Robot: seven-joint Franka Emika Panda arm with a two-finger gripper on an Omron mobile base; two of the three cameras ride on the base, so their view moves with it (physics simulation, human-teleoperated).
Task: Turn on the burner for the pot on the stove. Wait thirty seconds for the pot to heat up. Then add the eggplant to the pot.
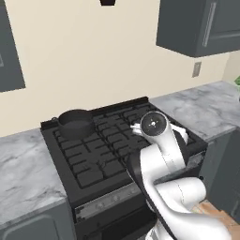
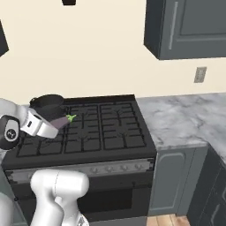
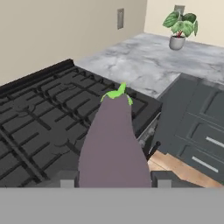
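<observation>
Gripping the eggplant [image 3: 113, 144] by its fat lower end, our gripper [image 3: 113, 178] had its two dark fingertips [image 3: 66, 178] pressed against either side of the purple body, so the green stem pointed away from the hand. We judged that this hold kept the heavy end clamped and left the narrow end free to go in first.

From the right base view we saw the eggplant [image 2: 64, 120] carried above the stove [image 2: 88, 132], just beside the pot [image 2: 47, 105] but not yet over its mouth. The pot [image 1: 75, 123] sat on the rear left burner, close to the back wall; we took it that it was placed there to heat, though no flame showed and we could not tell whether the burner was lit. We judged the adding step to be under way, the drop itself not yet made.

We counted:
- one eggplant
- one pot
- one stove with six grated sections
- one row of small knobs [image 2: 95, 168] along the silver front strip, too small to count surely
- one potted plant [image 3: 179, 27] on the marble counter [image 3: 144, 61]
- two wall outlets [image 2: 200, 74]
</observation>
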